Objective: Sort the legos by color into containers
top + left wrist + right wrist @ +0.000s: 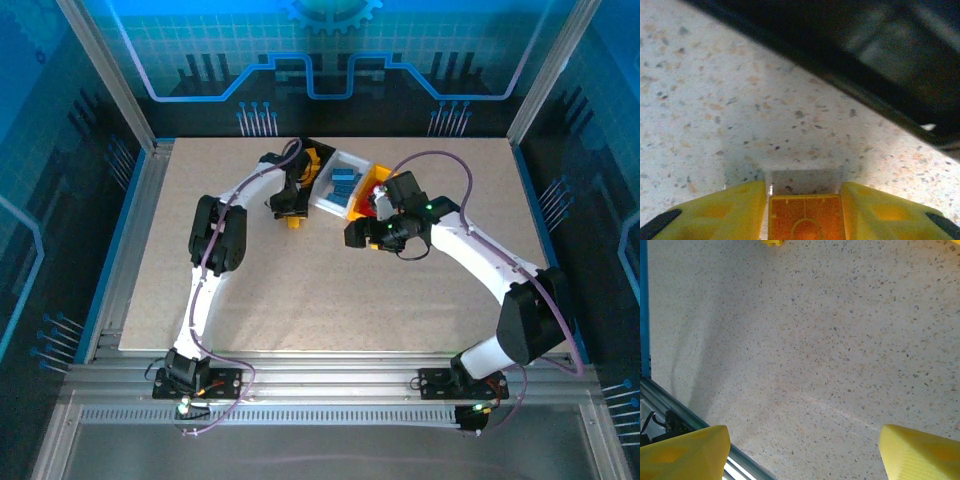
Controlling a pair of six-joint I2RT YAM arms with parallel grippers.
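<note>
The left gripper [804, 199] was clamped on a small orange-yellow studded plastic lego brick [806, 220]. Its yellow fingers [735, 210] pressed against the brick's two sides, low over the speckled beige tabletop [715, 100]. Just beyond ran the dark wall of the black rectangular plastic bin [880, 75].

From overhead, the three joined bins sat at the far middle of the table. The black one held orange-yellow pieces [316, 161] (too small to count). The white plastic bin [352, 160] in the middle held light blue bricks [345, 182]. The yellow-orange plastic bin [374, 177] on the right held red bricks [377, 200].

The right gripper [804, 440] hung just in front of the yellow-orange bin. Its jaws were spread wide, with nothing between them but bare tabletop.
</note>
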